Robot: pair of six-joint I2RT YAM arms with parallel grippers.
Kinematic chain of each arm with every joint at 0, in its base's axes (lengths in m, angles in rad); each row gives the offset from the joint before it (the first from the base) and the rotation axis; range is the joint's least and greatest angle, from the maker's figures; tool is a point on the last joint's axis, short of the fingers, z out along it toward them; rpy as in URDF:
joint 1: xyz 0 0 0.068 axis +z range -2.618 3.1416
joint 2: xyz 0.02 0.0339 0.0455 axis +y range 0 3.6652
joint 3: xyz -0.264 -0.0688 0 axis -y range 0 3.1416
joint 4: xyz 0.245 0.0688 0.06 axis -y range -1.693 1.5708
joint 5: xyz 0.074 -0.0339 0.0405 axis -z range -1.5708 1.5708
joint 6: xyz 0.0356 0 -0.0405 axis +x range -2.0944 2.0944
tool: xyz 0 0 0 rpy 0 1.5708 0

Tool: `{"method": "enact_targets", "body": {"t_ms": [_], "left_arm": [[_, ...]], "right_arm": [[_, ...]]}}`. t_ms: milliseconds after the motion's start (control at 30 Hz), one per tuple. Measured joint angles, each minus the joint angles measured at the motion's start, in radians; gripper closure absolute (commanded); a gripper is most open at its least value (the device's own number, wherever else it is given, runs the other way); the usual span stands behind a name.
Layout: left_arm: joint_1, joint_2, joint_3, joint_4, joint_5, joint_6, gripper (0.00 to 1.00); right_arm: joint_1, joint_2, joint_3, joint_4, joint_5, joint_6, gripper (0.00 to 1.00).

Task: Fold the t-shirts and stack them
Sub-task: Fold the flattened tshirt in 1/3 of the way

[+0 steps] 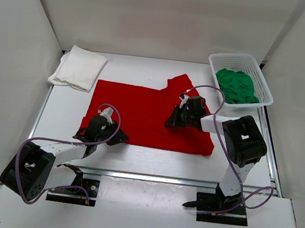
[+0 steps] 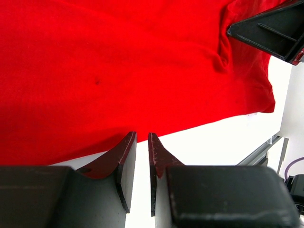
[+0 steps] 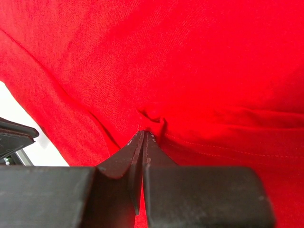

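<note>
Closest in, the left gripper [image 2: 143, 140] sits at the near hem of the red t-shirt [image 1: 142, 107], its jaws a narrow slit apart with bare table [image 1: 152, 158] showing between them, so it grips nothing. Farther in, the right gripper [image 3: 143, 133] is pinched fully closed on a small pucker of the red cloth, which lies spread flat mid-table. Beyond it, a folded white t-shirt [image 1: 80, 67] rests at the far left, and a crumpled green t-shirt [image 1: 236, 86] lies in the basket [image 1: 234, 58] at the far right. Likely trouble: with only 1 of the 2 claws holding, a lift would drag the cloth sideways and skew the fold. The right pinch also takes so little fabric that it could slip free. Both wrist views show that pucker, which the gripper body hides from above. Only the left wrist view shows the slit between the left jaws, and only the top view shows the other 2 shirts.
</note>
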Motion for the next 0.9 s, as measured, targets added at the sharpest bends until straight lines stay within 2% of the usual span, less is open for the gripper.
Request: {"method": "enact_targets", "body": {"t_ms": [33, 233, 300, 333, 467, 533, 700, 900], "left_arm": [[0.000, 0.000, 0.000, 0.000, 0.000, 0.000, 0.72], [-0.048, 0.014, 0.024, -0.004, -0.019, 0.001, 0.72], [-0.075, 0.034, 0.047, 0.001, -0.024, 0.001, 0.72], [-0.085, 0.045, 0.058, 0.004, -0.025, 0.001, 0.73], [-0.100, 0.088, 0.082, 0.016, -0.031, 0.001, 0.73], [-0.098, 0.096, 0.083, 0.015, -0.035, 0.001, 0.73], [-0.074, 0.106, 0.083, 0.014, -0.040, 0.005, 0.73], [-0.057, 0.113, 0.082, -0.002, -0.058, 0.017, 0.74]], "right_arm": [[0.000, 0.000, 0.000, 0.002, 0.000, 0.000, 1.00], [-0.005, -0.051, -0.012, -0.003, -0.004, 0.001, 0.68], [-0.013, -0.117, -0.040, 0.003, -0.010, 0.000, 0.66], [-0.016, -0.154, -0.060, 0.010, -0.012, 0.000, 0.66], [-0.035, -0.310, -0.178, 0.038, 0.003, -0.003, 0.91], [-0.041, -0.371, -0.257, 0.050, 0.026, 0.004, 0.97], [-0.049, -0.436, -0.426, 0.029, 0.096, 0.011, 1.00], [-0.059, -0.502, -0.510, 0.010, 0.175, 0.027, 1.00]]}}
